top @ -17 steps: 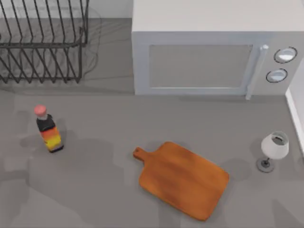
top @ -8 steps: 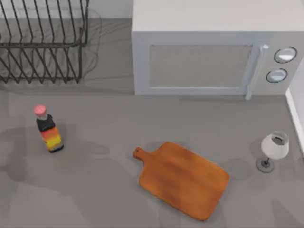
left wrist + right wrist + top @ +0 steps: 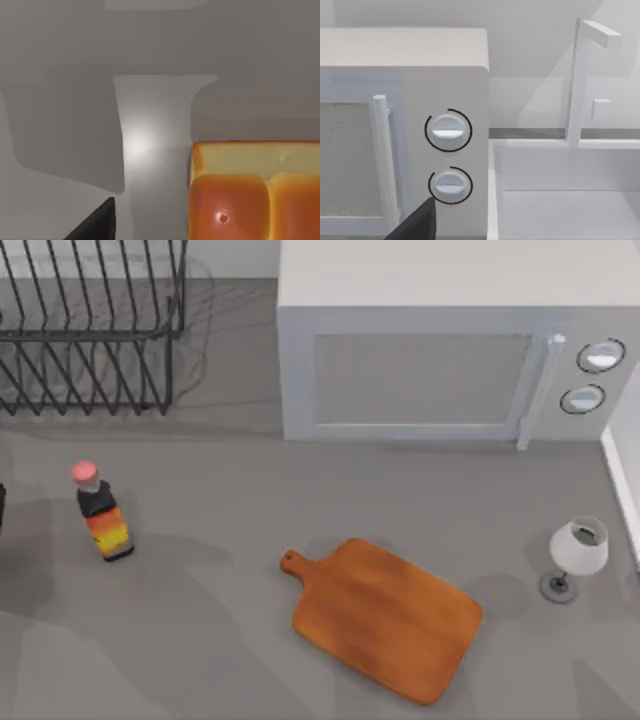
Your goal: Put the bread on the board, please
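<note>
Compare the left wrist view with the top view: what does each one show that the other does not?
The left wrist view shows the golden orange-brown bread chunk lying on the grey table. The top view shows the flat orange-brown wooden board, the dark bottle with a pink cap, the white microwave, the black wire rack and the small white lamp. Both share the grey table surface.

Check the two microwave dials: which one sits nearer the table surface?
The lower dial on the microwave, directly beneath the upper dial, both right of the door handle.
</note>
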`<state>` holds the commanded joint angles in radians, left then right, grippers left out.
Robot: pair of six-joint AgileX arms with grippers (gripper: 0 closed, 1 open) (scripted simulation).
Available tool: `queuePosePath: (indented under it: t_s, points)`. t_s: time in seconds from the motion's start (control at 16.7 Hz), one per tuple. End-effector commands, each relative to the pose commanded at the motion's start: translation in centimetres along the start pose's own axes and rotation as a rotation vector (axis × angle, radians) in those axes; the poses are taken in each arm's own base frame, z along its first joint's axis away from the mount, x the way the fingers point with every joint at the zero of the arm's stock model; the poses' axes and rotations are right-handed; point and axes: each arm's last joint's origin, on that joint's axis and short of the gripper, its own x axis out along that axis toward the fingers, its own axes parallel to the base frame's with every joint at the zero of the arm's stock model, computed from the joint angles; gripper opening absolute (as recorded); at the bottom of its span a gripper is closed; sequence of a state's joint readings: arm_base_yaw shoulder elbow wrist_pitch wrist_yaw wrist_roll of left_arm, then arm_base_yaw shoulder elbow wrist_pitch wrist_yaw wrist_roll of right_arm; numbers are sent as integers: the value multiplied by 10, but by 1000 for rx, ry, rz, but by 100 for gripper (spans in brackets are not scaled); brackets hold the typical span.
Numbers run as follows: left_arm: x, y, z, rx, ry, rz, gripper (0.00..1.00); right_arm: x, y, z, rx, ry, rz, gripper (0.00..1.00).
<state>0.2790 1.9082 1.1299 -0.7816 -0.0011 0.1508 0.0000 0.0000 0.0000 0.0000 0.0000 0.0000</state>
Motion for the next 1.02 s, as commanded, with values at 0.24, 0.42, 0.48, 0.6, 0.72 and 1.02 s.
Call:
queuePosePath:
  t_s: [0.24, 0.42, 0.48, 0.6, 0.72, 1.02]
  points:
    - [18, 0, -3, 0, 11, -2, 100, 0, 0, 0, 0, 0, 0, 100]
    - [18, 0, -3, 0, 11, -2, 92, 0, 0, 0, 0, 0, 0, 100]
    - [18, 0, -3, 0, 11, -2, 85, 0, 0, 0, 0, 0, 0, 100]
    - [18, 0, -3, 0, 11, -2, 70, 0, 0, 0, 0, 0, 0, 100]
    - [18, 0, -3, 0, 11, -2, 55, 0, 0, 0, 0, 0, 0, 100]
    - [18, 0, -3, 0, 11, -2, 17, 0, 0, 0, 0, 0, 0, 100]
